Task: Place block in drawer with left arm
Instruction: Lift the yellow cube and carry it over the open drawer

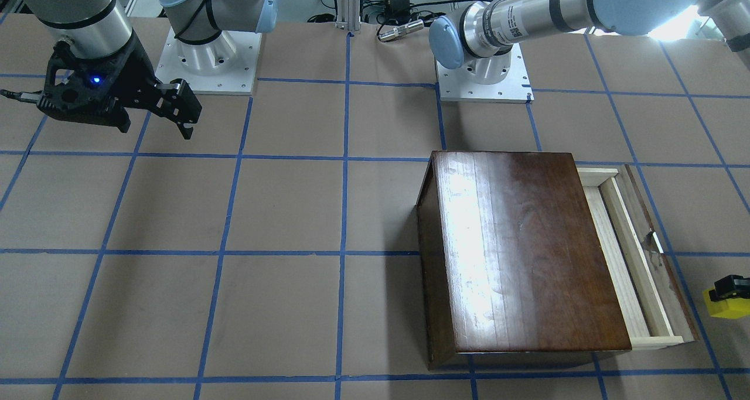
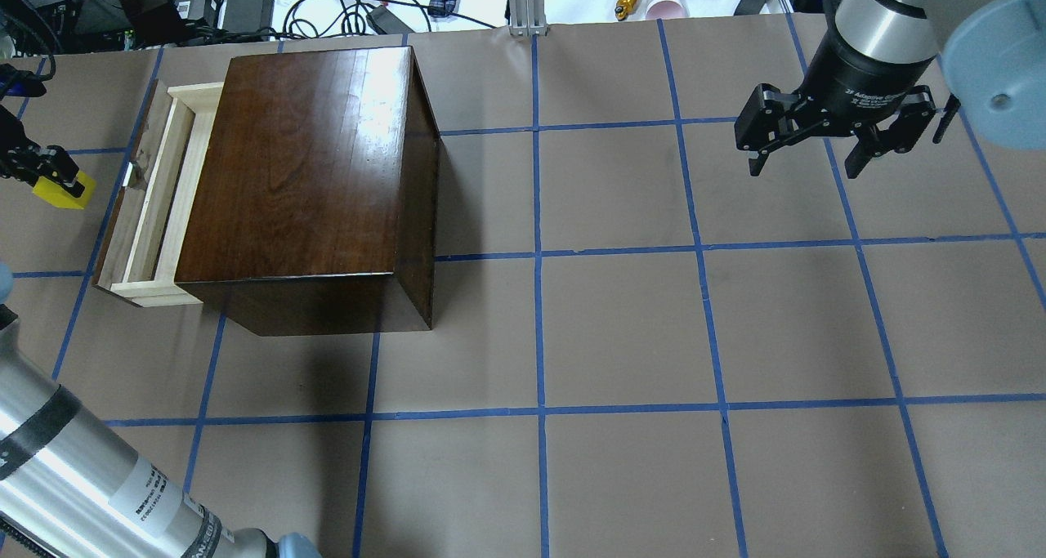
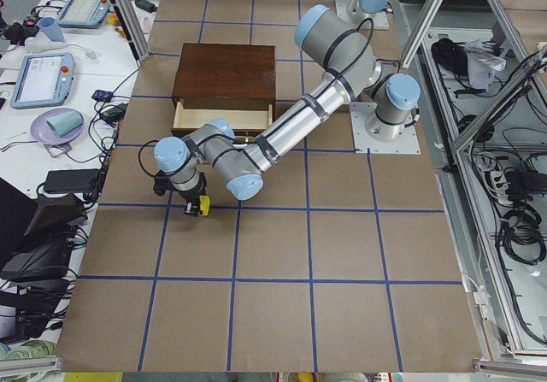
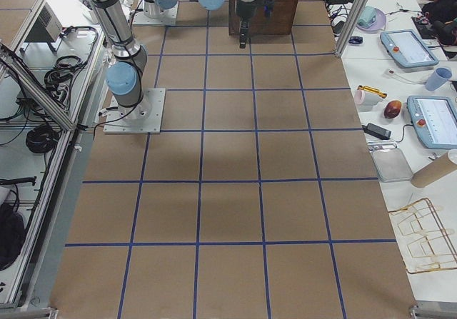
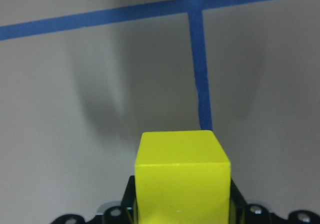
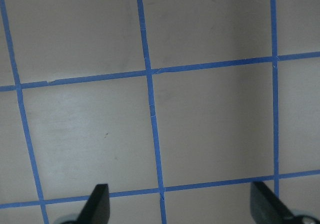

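Note:
The yellow block (image 2: 64,191) is clamped in my left gripper (image 2: 51,174), a little above the table just left of the open drawer (image 2: 152,203). The drawer has a pale-wood tray and a pale front, and sticks partly out of the dark wooden box (image 2: 302,166). Nothing shows inside it. The left wrist view shows the block (image 5: 182,176) between the fingers, over brown paper with a shadow below. In the front view the block (image 1: 726,307) is right of the drawer (image 1: 636,253). My right gripper (image 2: 817,164) is open and empty, hovering far right.
The table is brown paper with a blue tape grid (image 2: 537,256). Cables and small items (image 2: 343,2) lie along the far edge. The left arm's forearm (image 2: 90,476) crosses the near left corner. The right arm's base plate (image 1: 205,60) stands at the robot side.

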Robot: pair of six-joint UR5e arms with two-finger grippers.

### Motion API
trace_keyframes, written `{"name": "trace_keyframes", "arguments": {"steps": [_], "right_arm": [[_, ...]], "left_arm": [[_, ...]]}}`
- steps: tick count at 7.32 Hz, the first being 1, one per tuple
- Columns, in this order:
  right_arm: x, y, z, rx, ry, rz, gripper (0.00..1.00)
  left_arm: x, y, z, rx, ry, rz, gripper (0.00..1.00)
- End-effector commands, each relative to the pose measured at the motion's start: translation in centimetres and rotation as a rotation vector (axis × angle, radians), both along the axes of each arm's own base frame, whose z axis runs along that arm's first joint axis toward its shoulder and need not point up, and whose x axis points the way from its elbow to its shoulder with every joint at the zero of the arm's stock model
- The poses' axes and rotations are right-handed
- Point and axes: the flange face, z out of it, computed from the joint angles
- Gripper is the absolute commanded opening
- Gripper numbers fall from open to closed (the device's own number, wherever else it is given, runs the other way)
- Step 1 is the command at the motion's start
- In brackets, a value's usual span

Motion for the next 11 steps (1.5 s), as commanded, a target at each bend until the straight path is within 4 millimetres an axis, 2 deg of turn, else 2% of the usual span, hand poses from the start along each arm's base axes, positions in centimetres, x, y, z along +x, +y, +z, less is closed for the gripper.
{"name": "trace_keyframes", "arguments": {"steps": [1,4,7,8,10,11], "right_arm": [[0.0,0.0,0.0,0.000,0.000,0.000,1.00],[0.0,0.0,0.0,0.000,0.000,0.000,1.00],[0.0,0.0,0.0,0.000,0.000,0.000,1.00],[0.0,0.0,0.0,0.000,0.001,0.000,1.00],[0.0,0.0,0.0,0.000,0.000,0.000,1.00],[0.0,0.0,0.0,0.000,0.000,0.000,1.00]], "left_arm": [[-1.5,1.8,4.5,0.012,0.010,0.002,0.37],[-4.5,4.6,9.9,0.050,0.032,0.006,0.37],[-8.0,7.2,12.9,0.049,0.023,0.051,0.36],[-10.2,7.4,13.9,0.042,0.015,0.047,0.36],[-13.1,7.7,15.1,0.033,0.005,0.065,0.36],[-15.9,7.2,15.8,0.023,-0.006,0.083,0.36]]}}
